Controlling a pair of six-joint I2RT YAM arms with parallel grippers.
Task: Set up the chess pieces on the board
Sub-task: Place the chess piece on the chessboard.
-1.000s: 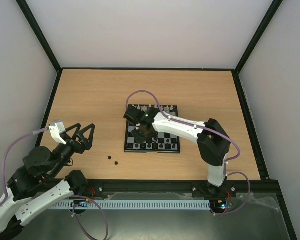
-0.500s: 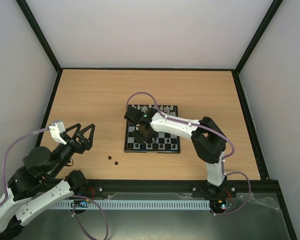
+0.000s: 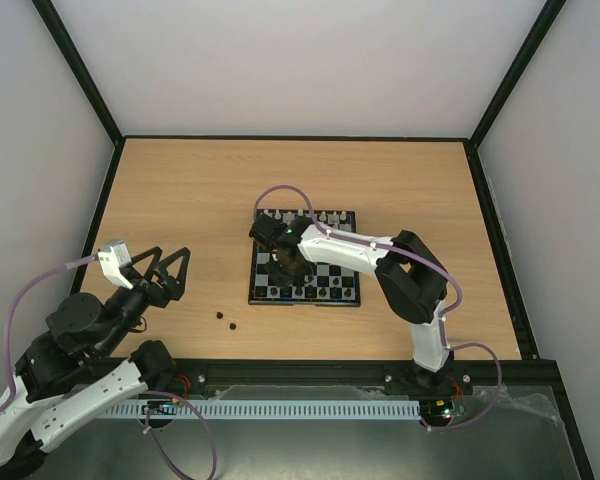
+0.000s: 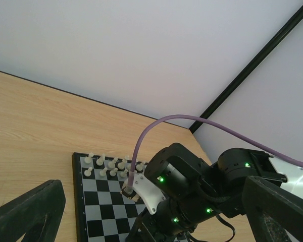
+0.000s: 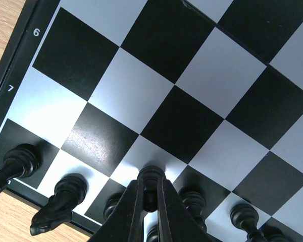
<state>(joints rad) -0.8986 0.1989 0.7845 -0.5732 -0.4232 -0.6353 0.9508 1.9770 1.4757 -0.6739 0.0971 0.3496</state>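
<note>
The board (image 3: 340,263) lies mid-table, with white pieces (image 3: 305,217) along its far rows and black pieces (image 3: 310,291) along its near rows. My right gripper (image 3: 284,266) is low over the board's left part. In the right wrist view it (image 5: 150,194) is shut on a black pawn (image 5: 150,176) whose base sits at a light square of the board (image 5: 126,96). Other black pieces (image 5: 20,161) stand in the row behind, including a knight (image 5: 60,201). Two loose black pieces (image 3: 226,320) lie on the table left of the board. My left gripper (image 3: 170,268) is open, empty and raised at the left.
The left wrist view shows the right arm (image 4: 192,186) over the board (image 4: 91,201) and the white pieces (image 4: 111,164). A purple cable (image 3: 290,187) arcs above the board. Black frame rails edge the table (image 3: 180,190).
The right arm's elbow has swung left and its wrist has shifted slightly toward the far side; the gripper stays over the board's left part. The left arm has not moved.
</note>
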